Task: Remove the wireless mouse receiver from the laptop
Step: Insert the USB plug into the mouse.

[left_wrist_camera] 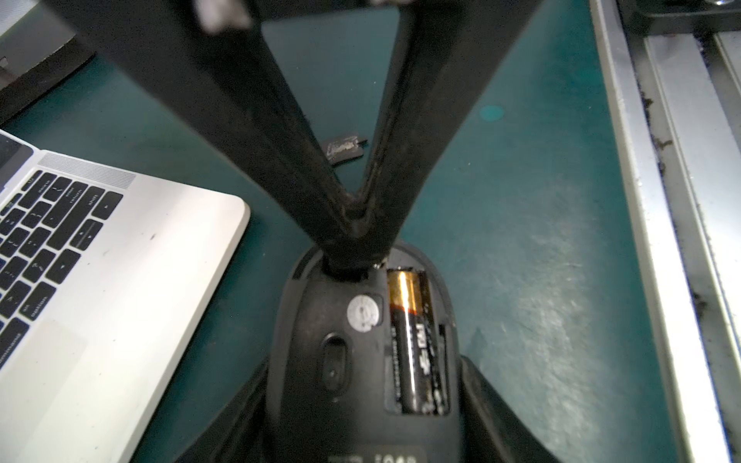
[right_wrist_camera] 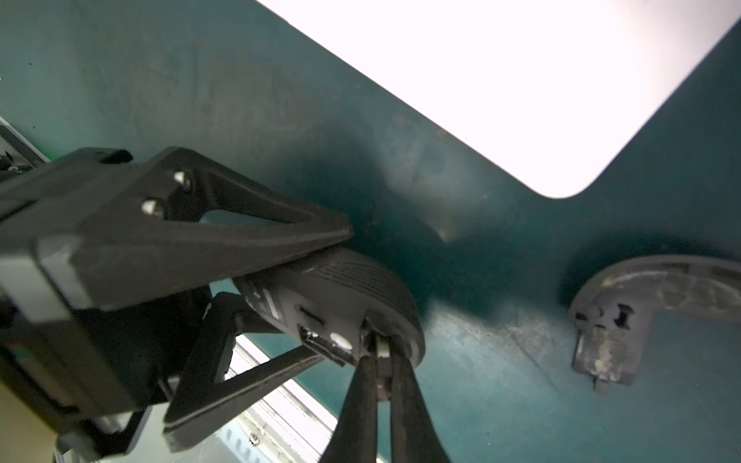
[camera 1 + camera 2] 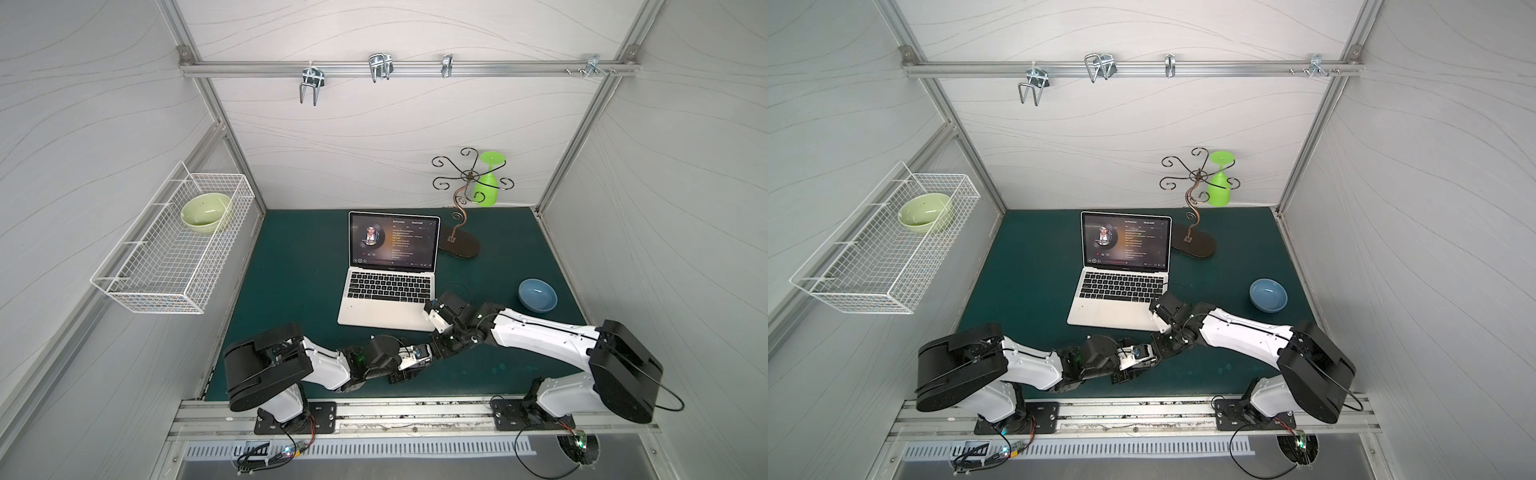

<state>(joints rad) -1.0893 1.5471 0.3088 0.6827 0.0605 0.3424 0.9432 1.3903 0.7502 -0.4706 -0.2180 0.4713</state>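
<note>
The silver laptop [image 3: 388,286] [image 3: 1121,291] stands open mid-mat. Just off its near right corner my left gripper [image 1: 367,373] is shut on a black wireless mouse [image 1: 341,352] [image 2: 349,288], held underside up. The mouse's battery bay is uncovered and shows a battery [image 1: 413,340]. My right gripper [image 2: 381,352] [image 1: 355,248] is shut on the small wireless mouse receiver [image 2: 381,346], whose metal end sits at a slot in the mouse's underside, beside the battery. The receiver is away from the laptop.
The mouse's curved black battery cover [image 2: 625,320] [image 1: 345,148] lies on the green mat nearby. A blue bowl [image 3: 537,294] sits to the right, a metal rack with a green glass [image 3: 488,178] behind the laptop, and a wire basket [image 3: 174,266] on the left wall.
</note>
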